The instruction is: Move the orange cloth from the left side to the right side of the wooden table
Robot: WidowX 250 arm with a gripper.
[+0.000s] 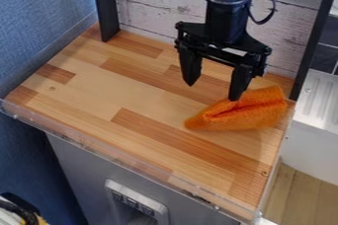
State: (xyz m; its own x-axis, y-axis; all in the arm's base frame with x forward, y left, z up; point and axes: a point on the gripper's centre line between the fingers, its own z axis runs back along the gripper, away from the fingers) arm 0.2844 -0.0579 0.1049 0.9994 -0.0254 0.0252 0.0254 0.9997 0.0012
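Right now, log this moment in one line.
black two-finger hand: open, above striped wooden counter | crumpled orange cloth: on counter, near one fingertip | contact: cannot tell | grasp: none

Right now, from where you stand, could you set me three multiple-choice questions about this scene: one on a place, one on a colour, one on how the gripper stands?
1. Where on the wooden top does the cloth lie, as pictured?
A) Along the left edge
B) Toward the right side
C) In the far left corner

2. What colour is the cloth?
A) Orange
B) Green
C) White

3. How does the gripper stand?
A) Shut, fingertips together
B) Open, gripping the left post
C) Open, fingers apart and pointing down

Answers:
1. B: the cloth lies near the top's right edge.
2. A: all of the cloth that shows is orange.
3. C: there is a wide gap between the two fingers, with wood visible through it.
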